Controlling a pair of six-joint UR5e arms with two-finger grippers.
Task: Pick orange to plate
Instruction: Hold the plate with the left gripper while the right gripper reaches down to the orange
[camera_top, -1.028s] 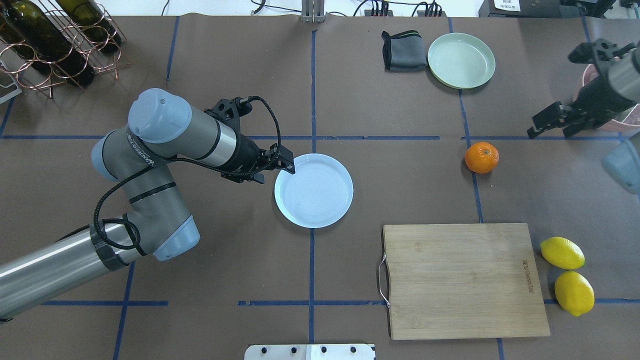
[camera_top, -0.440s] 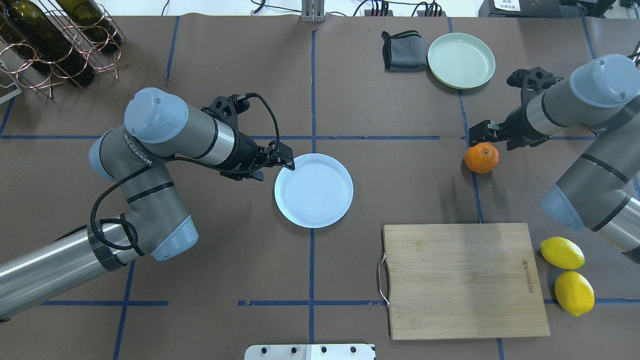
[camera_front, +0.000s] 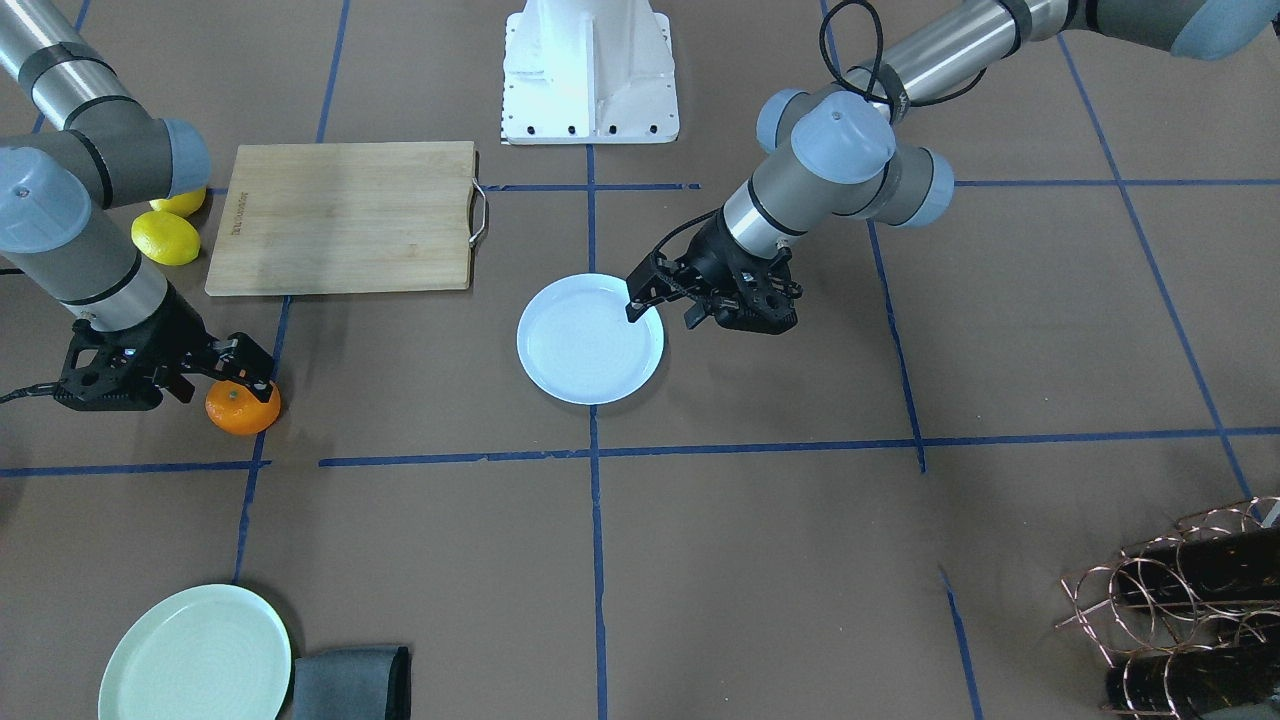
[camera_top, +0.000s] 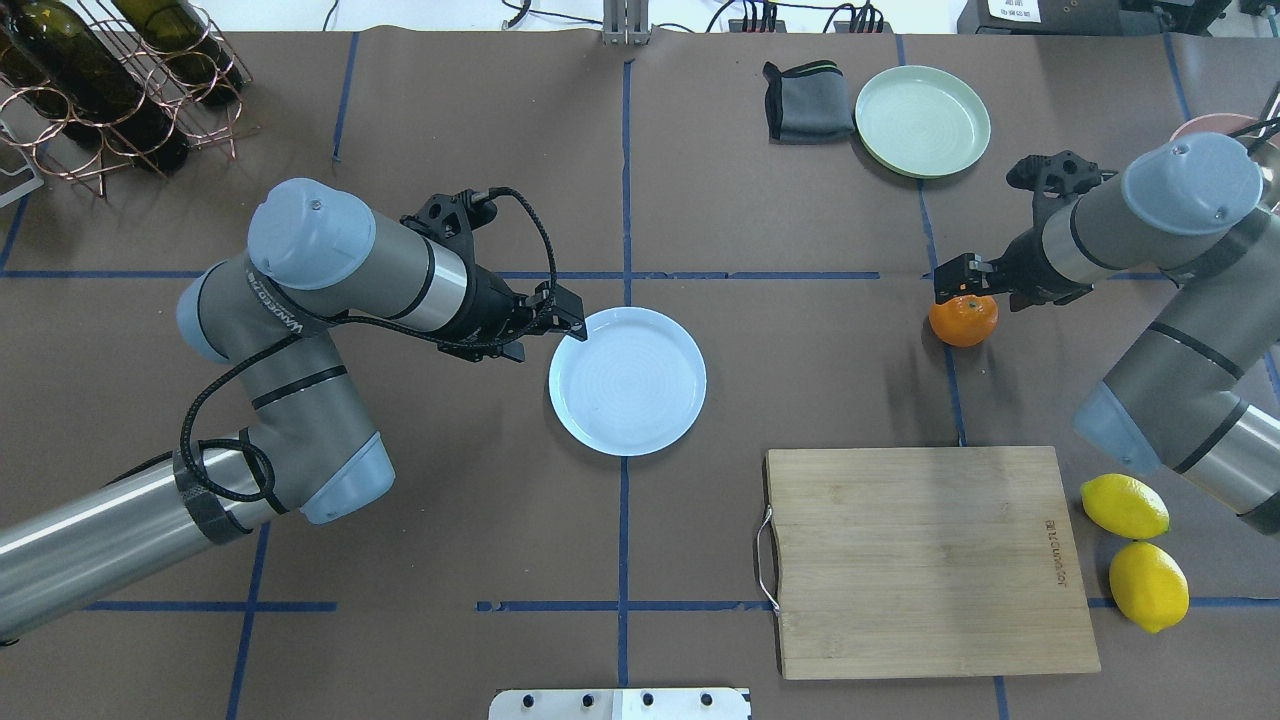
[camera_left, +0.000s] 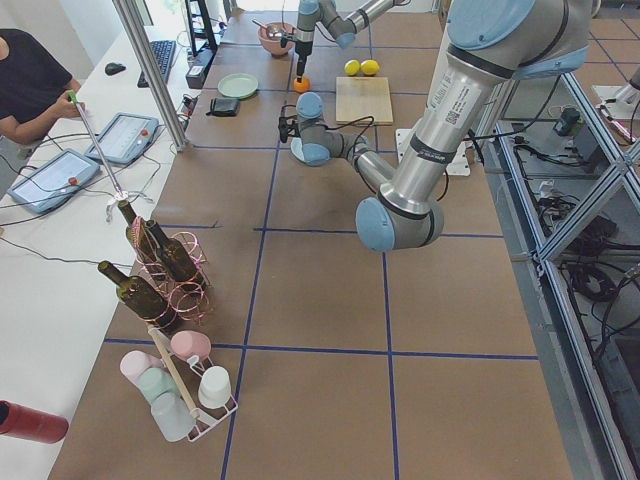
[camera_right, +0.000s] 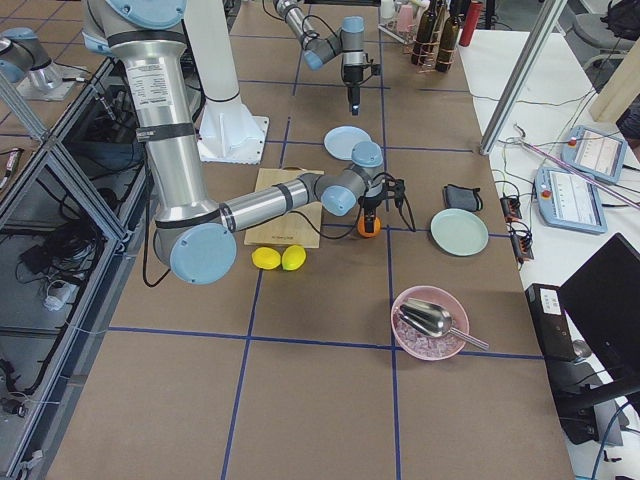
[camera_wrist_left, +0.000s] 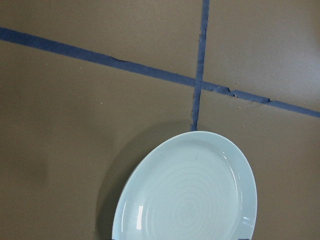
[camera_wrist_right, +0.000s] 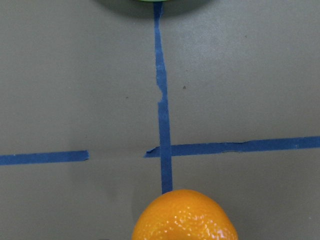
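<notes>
A small round bright-orange fruit lies on the brown table, between a rectangular wooden cutting board and a round mint-green plate. The near arm's black right gripper points down right over it; whether they touch, I cannot tell. Two yellow lemons lie together just beside the board.

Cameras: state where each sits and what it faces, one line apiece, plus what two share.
Front-facing: across the table, facing the robot's base; left arm, right arm.
Overhead: above the table, looking nearly straight down; both arms.
Left side: table's left end; left arm near.
Right side: table's right end; right arm near.
Left wrist: down on the plate; no arm.
Right wrist: down on the orange; no arm.
Shared: both wrist views show blue tape.
</notes>
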